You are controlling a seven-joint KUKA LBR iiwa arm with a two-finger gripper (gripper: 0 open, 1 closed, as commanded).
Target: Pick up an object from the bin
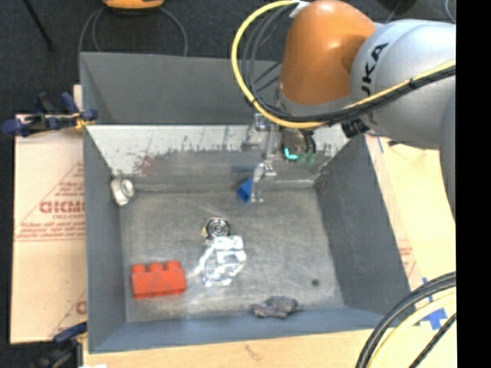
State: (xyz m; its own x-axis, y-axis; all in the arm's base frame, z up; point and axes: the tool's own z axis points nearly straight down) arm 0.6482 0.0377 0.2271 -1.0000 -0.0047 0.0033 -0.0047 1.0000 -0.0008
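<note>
My gripper [259,184] hangs under the orange wrist cover near the bin's back wall, right of the middle. A small blue piece [244,192] sits right against its lower left tip; I cannot tell whether it is held or only touches it. Further toward the front, in the bin's middle, lies a small round metal ring [217,226]. Just below the ring is a crumpled clear plastic thing [222,261].
A red toy brick [158,279] lies at the front left. A white cup-like thing [121,189] rests in the back left corner. A grey-purple stone-like lump [275,307] lies by the front wall. The arm reaches in from the right.
</note>
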